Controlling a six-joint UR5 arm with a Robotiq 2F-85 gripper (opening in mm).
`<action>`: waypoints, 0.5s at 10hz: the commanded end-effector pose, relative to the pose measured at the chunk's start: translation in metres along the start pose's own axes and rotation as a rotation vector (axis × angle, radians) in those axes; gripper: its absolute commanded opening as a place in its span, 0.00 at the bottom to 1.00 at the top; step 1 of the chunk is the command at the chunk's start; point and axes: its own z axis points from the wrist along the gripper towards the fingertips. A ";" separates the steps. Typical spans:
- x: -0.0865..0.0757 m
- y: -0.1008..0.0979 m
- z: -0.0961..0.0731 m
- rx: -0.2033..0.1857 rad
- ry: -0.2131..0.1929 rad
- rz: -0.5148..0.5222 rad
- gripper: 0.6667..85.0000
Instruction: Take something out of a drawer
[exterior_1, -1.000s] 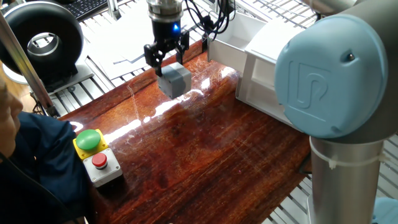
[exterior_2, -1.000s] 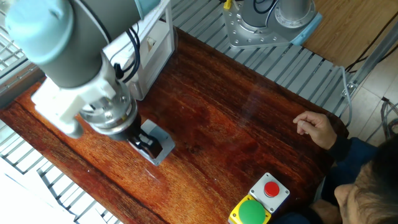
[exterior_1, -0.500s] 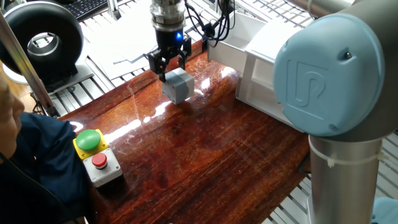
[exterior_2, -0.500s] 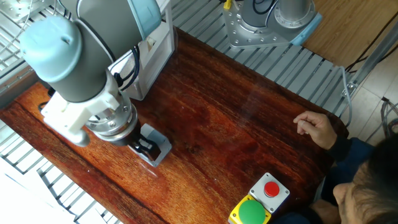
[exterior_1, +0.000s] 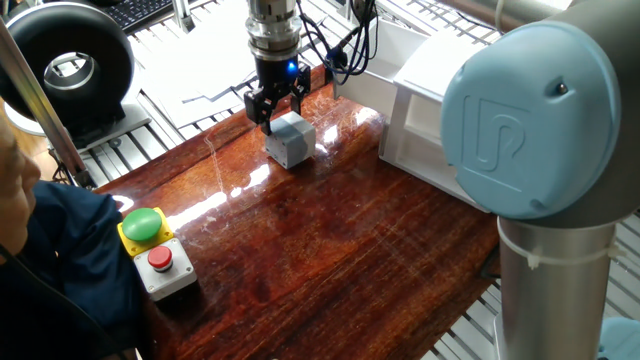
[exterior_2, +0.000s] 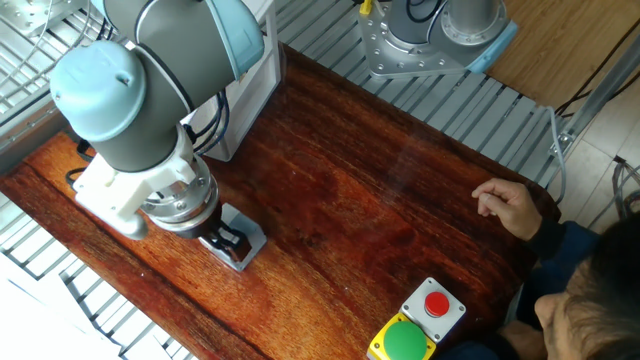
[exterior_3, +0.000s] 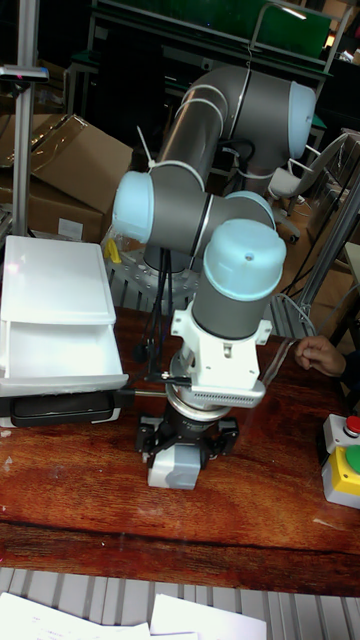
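Note:
The pale grey cube (exterior_1: 292, 142) is down at the wooden tabletop, left of the white cabinet (exterior_1: 425, 125). My gripper (exterior_1: 275, 118) comes straight down on the cube, with a finger on each side, and is opening to release it. The tall fixed view shows the cube (exterior_3: 178, 468) between the fingers of the gripper (exterior_3: 187, 445), its underside at the table surface; whether it rests there I cannot tell. The upper drawer (exterior_3: 60, 381) stands pulled out and shows nothing inside. In the other fixed view the arm hides most of the cube (exterior_2: 250, 238).
A grey button box (exterior_1: 155, 250) with green and red buttons sits at the table's near-left corner. A person's hand (exterior_2: 505, 205) rests on the table edge near it. A black round device (exterior_1: 70, 65) stands off the table at the back left.
The gripper has come down and shifted slightly toward the cabinet, carrying the cube from just above the table to its surface.

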 end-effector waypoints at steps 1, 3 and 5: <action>0.005 0.005 -0.004 -0.024 0.015 -0.026 0.70; 0.002 0.007 -0.012 -0.029 0.003 -0.039 0.87; -0.006 0.014 -0.014 -0.052 -0.032 -0.031 0.96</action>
